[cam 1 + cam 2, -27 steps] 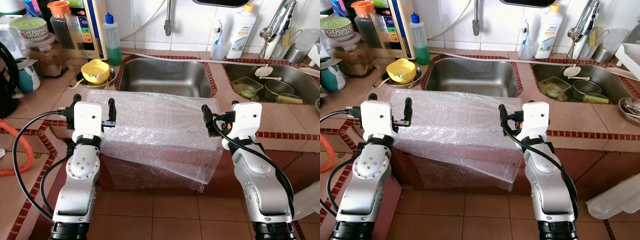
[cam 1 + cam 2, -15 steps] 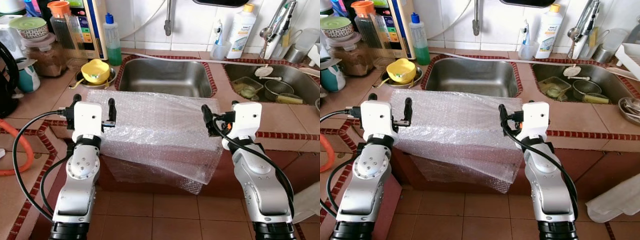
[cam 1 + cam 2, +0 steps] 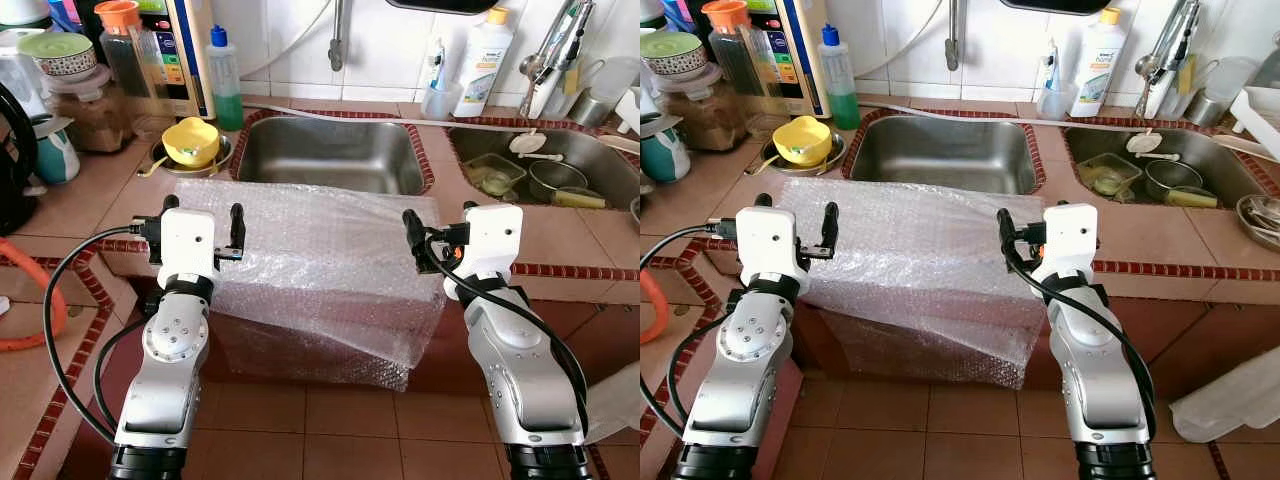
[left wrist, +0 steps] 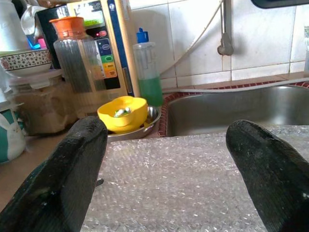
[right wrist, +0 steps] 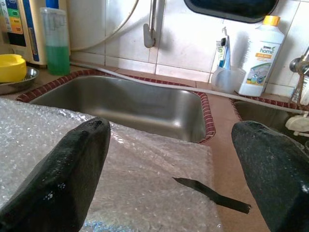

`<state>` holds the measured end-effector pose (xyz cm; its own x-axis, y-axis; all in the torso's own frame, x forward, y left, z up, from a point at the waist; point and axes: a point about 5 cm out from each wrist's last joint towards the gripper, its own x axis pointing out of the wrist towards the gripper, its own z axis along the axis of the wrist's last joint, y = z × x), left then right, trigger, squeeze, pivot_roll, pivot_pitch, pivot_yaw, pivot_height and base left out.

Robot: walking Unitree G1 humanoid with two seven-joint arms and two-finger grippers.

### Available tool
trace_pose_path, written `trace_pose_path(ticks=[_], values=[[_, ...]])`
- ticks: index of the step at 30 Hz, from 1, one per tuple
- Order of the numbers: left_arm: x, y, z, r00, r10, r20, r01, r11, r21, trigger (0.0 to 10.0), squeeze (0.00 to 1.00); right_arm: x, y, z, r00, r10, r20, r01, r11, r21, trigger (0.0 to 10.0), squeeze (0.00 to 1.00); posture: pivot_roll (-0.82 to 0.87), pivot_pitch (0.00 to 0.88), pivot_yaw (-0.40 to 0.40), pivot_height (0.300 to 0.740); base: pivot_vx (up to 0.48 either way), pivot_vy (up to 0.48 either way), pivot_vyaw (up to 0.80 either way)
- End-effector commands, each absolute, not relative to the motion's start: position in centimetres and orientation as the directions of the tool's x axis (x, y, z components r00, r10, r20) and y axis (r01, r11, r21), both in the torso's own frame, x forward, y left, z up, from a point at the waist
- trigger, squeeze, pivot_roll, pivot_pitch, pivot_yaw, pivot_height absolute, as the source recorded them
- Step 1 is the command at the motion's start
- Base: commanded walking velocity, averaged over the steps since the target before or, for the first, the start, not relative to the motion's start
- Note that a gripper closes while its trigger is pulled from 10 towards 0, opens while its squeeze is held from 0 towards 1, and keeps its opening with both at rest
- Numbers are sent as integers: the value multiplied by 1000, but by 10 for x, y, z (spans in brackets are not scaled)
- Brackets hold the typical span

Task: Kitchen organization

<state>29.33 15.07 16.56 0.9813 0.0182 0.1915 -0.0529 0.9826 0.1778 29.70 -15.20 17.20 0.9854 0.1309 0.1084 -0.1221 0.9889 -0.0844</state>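
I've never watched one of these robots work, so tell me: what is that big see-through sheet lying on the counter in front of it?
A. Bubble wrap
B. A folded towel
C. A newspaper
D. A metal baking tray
A. The bubble wrap is clear and covered in small air pockets, draped over the counter edge between the left gripper and the right gripper.

Home kitchen: steel sink point(image 3: 328, 152), tiled counter point(image 3: 570, 235).

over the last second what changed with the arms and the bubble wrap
The left gripper moved inward, toward the robot's right, over the edge of the bubble wrap; its fingers are open and not holding the sheet. The wrap's hanging front fold shifted slightly. The right gripper, open at the wrap's other edge, stayed put, as did the sink and yellow bowl.
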Motion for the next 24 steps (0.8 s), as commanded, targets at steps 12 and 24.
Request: trace_pose_path(ticks=[12, 24], values=[[292, 144, 163, 983, -66, 174, 46, 992, 116, 10000, 0, 298, -152, 174, 984, 128, 123, -119, 990, -77, 10000, 0, 20, 5, -12, 740, 0, 0, 267], [290, 140, 161, 979, -122, 164, 112, 991, 71, 10000, 0, 298, -151, 172, 986, 104, 127, -96, 993, -70, 10000, 0, 19, 10, -3, 740, 93, 0, 0]])
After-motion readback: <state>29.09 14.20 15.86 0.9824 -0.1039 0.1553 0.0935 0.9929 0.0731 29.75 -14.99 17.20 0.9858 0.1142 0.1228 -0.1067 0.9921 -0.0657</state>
